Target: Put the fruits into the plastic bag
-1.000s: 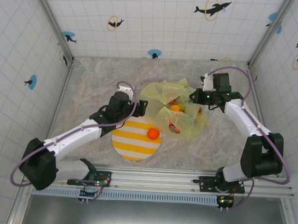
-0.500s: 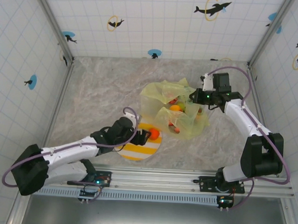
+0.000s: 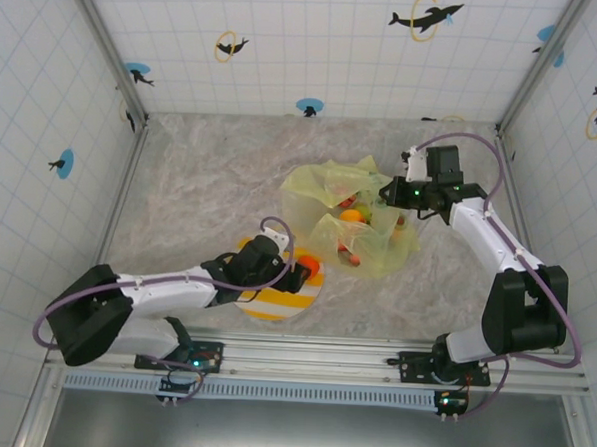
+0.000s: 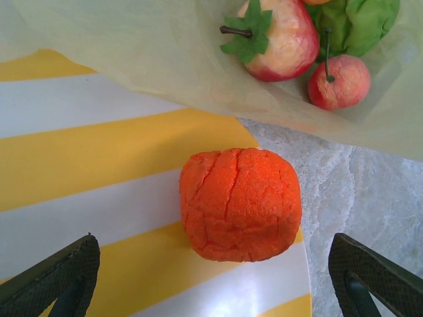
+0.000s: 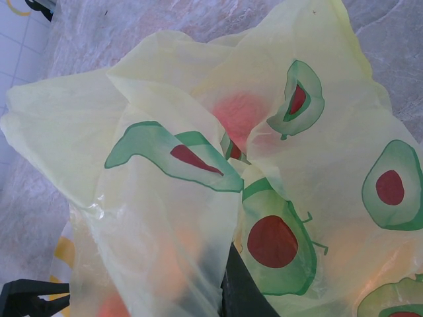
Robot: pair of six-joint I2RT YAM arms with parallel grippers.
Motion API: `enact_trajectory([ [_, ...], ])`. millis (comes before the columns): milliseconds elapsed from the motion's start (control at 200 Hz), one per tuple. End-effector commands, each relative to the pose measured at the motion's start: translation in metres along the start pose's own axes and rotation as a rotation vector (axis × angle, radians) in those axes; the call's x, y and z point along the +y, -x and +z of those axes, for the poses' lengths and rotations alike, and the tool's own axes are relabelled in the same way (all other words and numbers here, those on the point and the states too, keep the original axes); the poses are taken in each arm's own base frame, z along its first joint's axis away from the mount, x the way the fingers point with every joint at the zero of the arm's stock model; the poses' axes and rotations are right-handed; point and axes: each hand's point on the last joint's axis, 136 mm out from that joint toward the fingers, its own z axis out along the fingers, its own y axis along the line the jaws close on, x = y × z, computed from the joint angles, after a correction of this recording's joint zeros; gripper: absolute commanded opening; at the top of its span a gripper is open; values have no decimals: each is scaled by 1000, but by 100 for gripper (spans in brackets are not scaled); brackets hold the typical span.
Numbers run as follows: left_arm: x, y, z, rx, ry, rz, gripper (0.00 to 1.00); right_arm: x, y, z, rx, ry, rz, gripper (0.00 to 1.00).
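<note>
Left claw (image 4: 215,281), jaws wide, straddles the last orange fruit (image 4: 240,203) on a yellow-striped plate (image 4: 79,158), just beside the avocado-print plastic bag (image 5: 165,218). Right claw (image 3: 387,194), shut, pinches the bag's rim, w/ other fruits (image 3: 352,216) inside. Risk: an off-centre pinch may squirt the round fruit off the plate edge, or thin film sags & closes the mouth. Marbled grey desk (image 3: 191,178), white tiled walls (image 3: 308,44) w/ dolphin stickers (image 3: 425,15).

One orange fruit (image 4: 240,203) lay on the one striped plate (image 4: 79,152); the one plastic bag (image 3: 326,180) showed at least four more: pinkish fruit (image 4: 271,36), red fruit (image 4: 340,80), green fruit (image 4: 360,23), second orange fruit (image 3: 352,215)
</note>
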Motion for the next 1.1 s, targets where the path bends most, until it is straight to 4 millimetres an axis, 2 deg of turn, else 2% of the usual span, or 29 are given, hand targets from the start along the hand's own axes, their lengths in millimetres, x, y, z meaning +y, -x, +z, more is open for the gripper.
enact_trajectory([
  [0,-12,11,6,-29,-46,21,90,-2,-4,2,6,-3,-7,6],
  [325,-18,6,25,1,-85,4,79,-2,-4,1,7,-3,-4,6],
  [651,-14,5,28,-16,-76,-6,61,-4,-8,2,15,-2,0,6],
  [866,1,3,15,-52,-15,-13,56,-6,-10,2,14,-5,1,6],
  [1096,26,7,-13,-123,114,-3,52,-5,-8,3,10,-2,-2,6],
])
